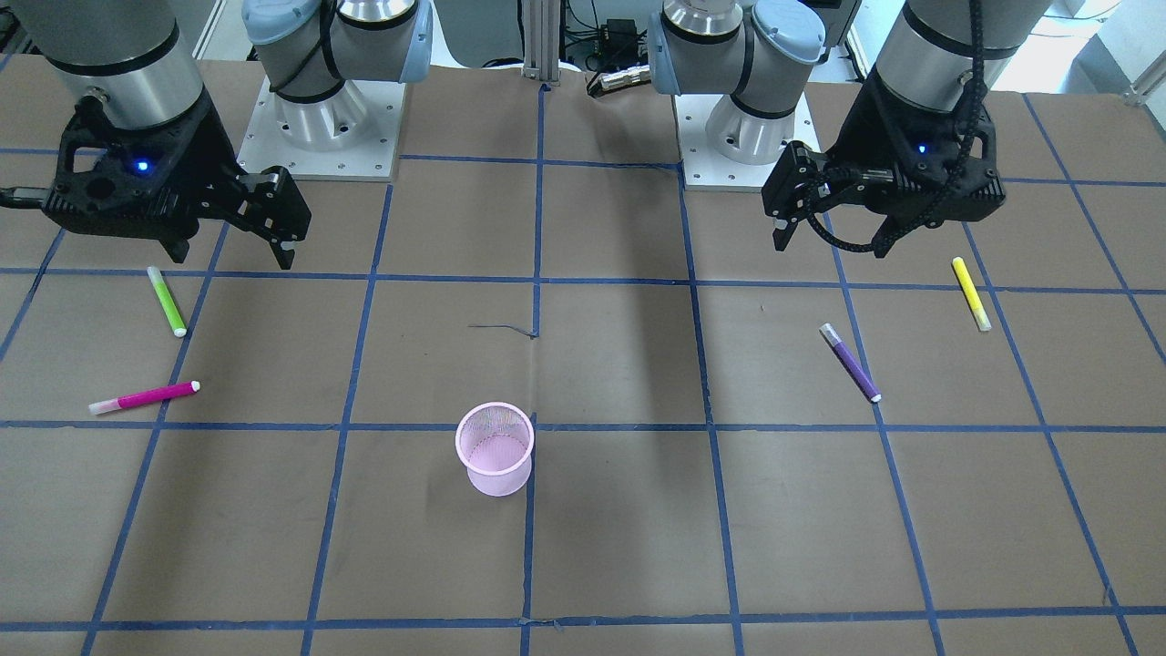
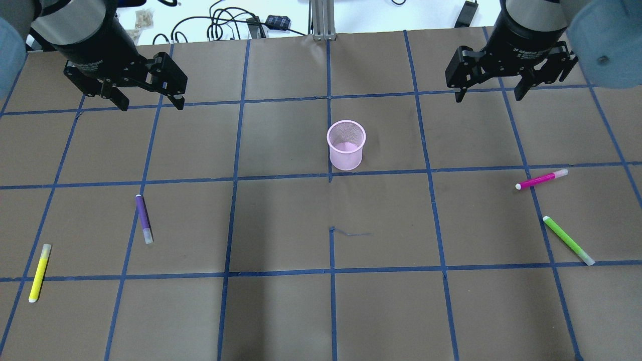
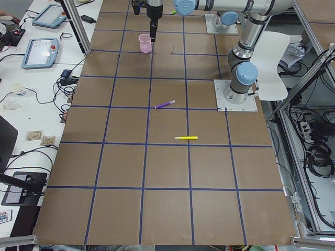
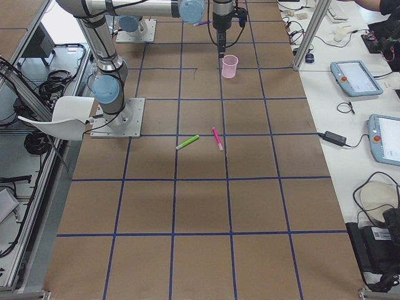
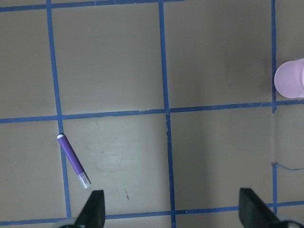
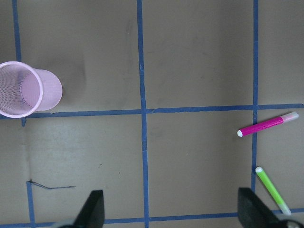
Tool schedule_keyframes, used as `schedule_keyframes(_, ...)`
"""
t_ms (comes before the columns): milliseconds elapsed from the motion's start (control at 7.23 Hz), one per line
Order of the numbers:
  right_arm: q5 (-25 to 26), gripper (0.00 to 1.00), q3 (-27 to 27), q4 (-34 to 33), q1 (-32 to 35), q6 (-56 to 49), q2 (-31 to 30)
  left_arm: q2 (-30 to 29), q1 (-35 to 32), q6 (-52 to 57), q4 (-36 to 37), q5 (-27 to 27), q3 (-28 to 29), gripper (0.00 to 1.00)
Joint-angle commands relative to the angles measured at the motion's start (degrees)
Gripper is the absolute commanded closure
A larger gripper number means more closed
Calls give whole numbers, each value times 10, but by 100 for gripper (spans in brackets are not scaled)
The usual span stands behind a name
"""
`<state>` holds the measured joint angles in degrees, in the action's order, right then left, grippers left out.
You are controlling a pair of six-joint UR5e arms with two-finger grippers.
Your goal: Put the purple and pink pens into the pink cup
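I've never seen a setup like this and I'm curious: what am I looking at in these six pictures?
This is a two-armed robot at a brown table. Each arm ends in a two-fingered tool; the left tool and the right tool hang open above the table, holding nothing. Two pictures look down from behind the robot and from across the table, two from the table's ends, and two come from cameras on the wrists. A pink cup stands upright and empty mid-table. Four pens lie flat: a purple pen and a yellow pen on the robot's left, a pink pen and a green pen on its right.
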<state>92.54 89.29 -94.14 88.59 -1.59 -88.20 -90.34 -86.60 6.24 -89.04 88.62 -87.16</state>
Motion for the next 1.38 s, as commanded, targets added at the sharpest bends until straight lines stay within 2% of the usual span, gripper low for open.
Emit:
schedule_keyframes(0,6,0,3,-11,-9,-154,8,-2,-3,0,0,1,1,0)
schedule_keyframes(138,4,0,4,-11,-24,-241,24,3,-2,6,-4,0,-15,0)
schedule_keyframes(277,4,0,9,-14,-57,-389,29,4,12,14,-3,3,-48,0)
schedule_keyframes(415,-4,0,18,-13,-108,-539,29,-5,57,-16,25,7,-69,0)
schedule_keyframes(691,-38,0,81,-45,-200,-788,25,-57,146,3,29,7,-101,0)
schedule_keyframes(830,-41,0,133,-107,-230,-920,23,-89,155,5,66,10,-117,0)
schedule_keyframes(968,-41,0,179,-182,-242,-1024,20,-122,165,7,123,36,-139,0)
schedule_keyframes(1106,-40,0,212,-222,-243,-1126,19,-148,176,9,146,51,-150,0)
schedule_keyframes(1245,-50,0,258,-256,-244,-1161,22,-165,183,13,179,51,-151,0)
